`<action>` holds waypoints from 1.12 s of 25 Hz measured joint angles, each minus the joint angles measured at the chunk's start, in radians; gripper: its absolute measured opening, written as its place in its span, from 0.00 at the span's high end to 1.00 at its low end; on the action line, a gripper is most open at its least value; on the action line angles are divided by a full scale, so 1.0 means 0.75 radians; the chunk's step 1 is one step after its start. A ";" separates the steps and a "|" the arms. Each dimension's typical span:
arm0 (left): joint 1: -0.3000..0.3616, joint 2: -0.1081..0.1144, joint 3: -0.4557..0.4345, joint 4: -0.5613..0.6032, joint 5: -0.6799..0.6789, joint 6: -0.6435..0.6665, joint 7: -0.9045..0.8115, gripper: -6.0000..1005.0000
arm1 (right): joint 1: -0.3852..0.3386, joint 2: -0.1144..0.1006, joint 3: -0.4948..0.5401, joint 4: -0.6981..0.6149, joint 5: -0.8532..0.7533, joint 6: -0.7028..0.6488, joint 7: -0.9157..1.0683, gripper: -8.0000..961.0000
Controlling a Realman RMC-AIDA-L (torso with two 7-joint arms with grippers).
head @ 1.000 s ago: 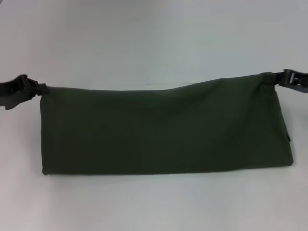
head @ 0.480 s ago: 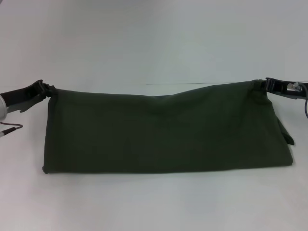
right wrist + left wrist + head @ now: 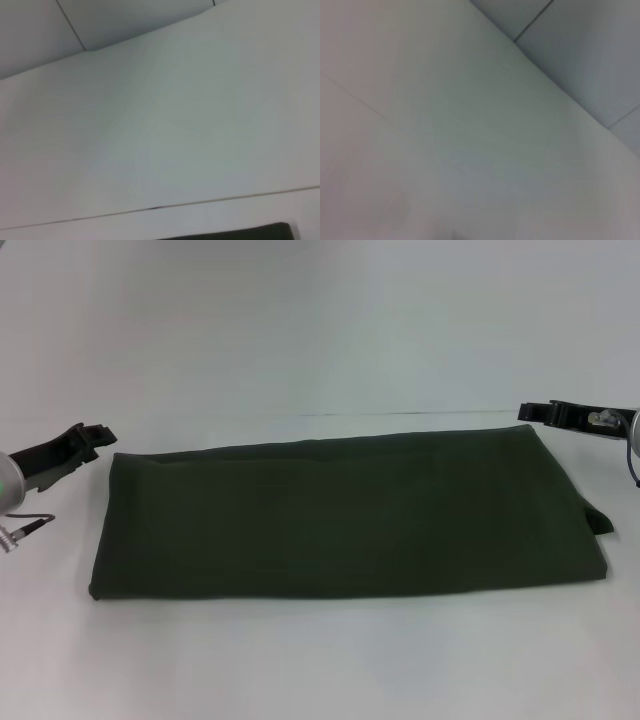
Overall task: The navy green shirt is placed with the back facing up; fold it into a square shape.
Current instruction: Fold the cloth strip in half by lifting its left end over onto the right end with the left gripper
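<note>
The dark olive-green soft fabric shirt (image 3: 345,515) is laid folded into a wide band. Left gripper (image 3: 92,432) and right gripper (image 3: 528,412) are seen unclamped, just beside its far corners.

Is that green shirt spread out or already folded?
Folded. The shirt lies flat on the table as a long rectangle, no sleeves or collar showing; not yet a square. Both claws are off it.
</note>
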 joint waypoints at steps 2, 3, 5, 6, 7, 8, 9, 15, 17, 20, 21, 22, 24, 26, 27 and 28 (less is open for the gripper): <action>0.005 0.001 -0.005 0.003 -0.008 -0.005 0.001 0.79 | 0.001 0.001 -0.001 -0.002 0.001 0.010 0.000 0.51; 0.009 0.003 -0.006 0.006 -0.017 -0.003 0.004 0.75 | 0.001 0.002 0.005 -0.008 0.005 0.018 0.000 0.47; 0.020 0.009 -0.004 0.024 -0.063 0.016 0.015 0.62 | -0.003 0.003 0.012 -0.025 0.025 0.030 -0.004 0.41; 0.029 0.011 -0.002 0.038 -0.101 0.039 0.028 0.52 | -0.010 0.003 0.015 -0.043 0.049 0.030 -0.014 0.37; 0.039 0.013 -0.002 0.051 -0.143 0.074 0.055 0.49 | -0.019 0.003 0.016 -0.061 0.079 0.025 -0.031 0.34; 0.050 0.015 -0.003 0.061 -0.192 0.117 0.095 0.45 | -0.029 0.003 0.016 -0.083 0.108 0.007 -0.052 0.31; 0.058 0.016 -0.005 0.067 -0.224 0.147 0.125 0.42 | -0.043 0.003 0.016 -0.107 0.145 -0.014 -0.081 0.28; 0.127 0.018 0.002 0.104 -0.419 0.602 0.391 0.31 | -0.166 -0.015 0.017 -0.220 0.443 -0.323 -0.342 0.09; 0.139 0.016 0.003 0.114 -0.419 0.683 0.432 0.31 | -0.215 -0.026 0.017 -0.225 0.534 -0.480 -0.468 0.06; 0.203 0.005 0.043 0.169 -0.412 1.001 0.590 0.31 | -0.280 -0.045 0.018 -0.226 0.585 -0.697 -0.638 0.06; 0.222 0.005 0.079 0.192 -0.406 1.064 0.621 0.31 | -0.297 -0.052 0.018 -0.226 0.585 -0.754 -0.677 0.06; 0.237 0.003 0.114 0.213 -0.400 1.106 0.645 0.31 | -0.315 -0.060 0.015 -0.226 0.583 -0.825 -0.726 0.06; 0.271 -0.007 0.201 0.274 -0.370 1.180 0.672 0.31 | -0.341 -0.072 0.007 -0.223 0.572 -0.940 -0.804 0.06; 0.293 -0.017 0.241 0.315 -0.338 1.213 0.677 0.31 | -0.357 -0.082 0.002 -0.220 0.550 -1.053 -0.881 0.06; 0.303 -0.022 0.247 0.328 -0.321 1.223 0.679 0.31 | -0.363 -0.085 0.001 -0.220 0.520 -1.117 -0.922 0.06; 0.314 -0.027 0.251 0.339 -0.307 1.230 0.681 0.31 | -0.364 -0.085 0.001 -0.221 0.498 -1.153 -0.942 0.06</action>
